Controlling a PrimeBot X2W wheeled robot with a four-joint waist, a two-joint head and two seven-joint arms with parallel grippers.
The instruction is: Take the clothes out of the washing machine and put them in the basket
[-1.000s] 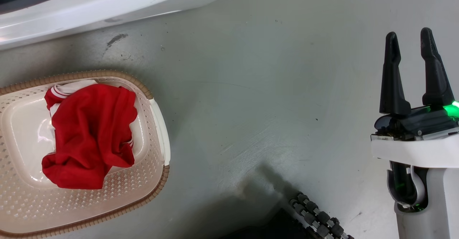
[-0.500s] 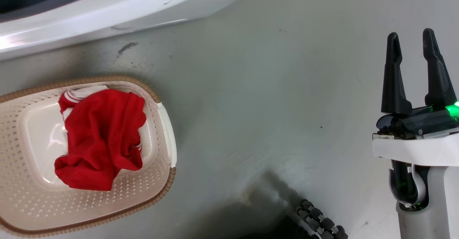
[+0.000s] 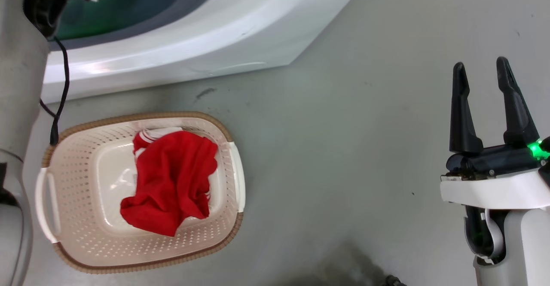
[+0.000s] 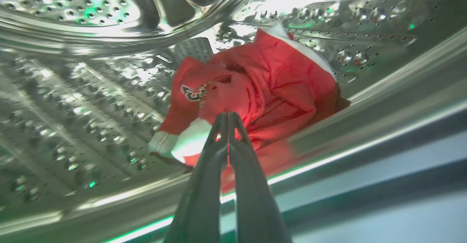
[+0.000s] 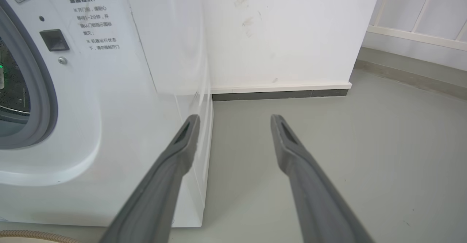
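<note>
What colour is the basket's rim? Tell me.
Brown, woven-look: the rim of the basket, best seen in the head view.

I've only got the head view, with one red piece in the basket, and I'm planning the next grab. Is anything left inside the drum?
Observer: Yes. The left wrist view shows a red garment with white trim lying in the steel drum.
Operator: Does the left gripper have hold of it?
Observer: It looks so. The left gripper is shut, its tips on the garment, and red fabric shows between them.
</note>
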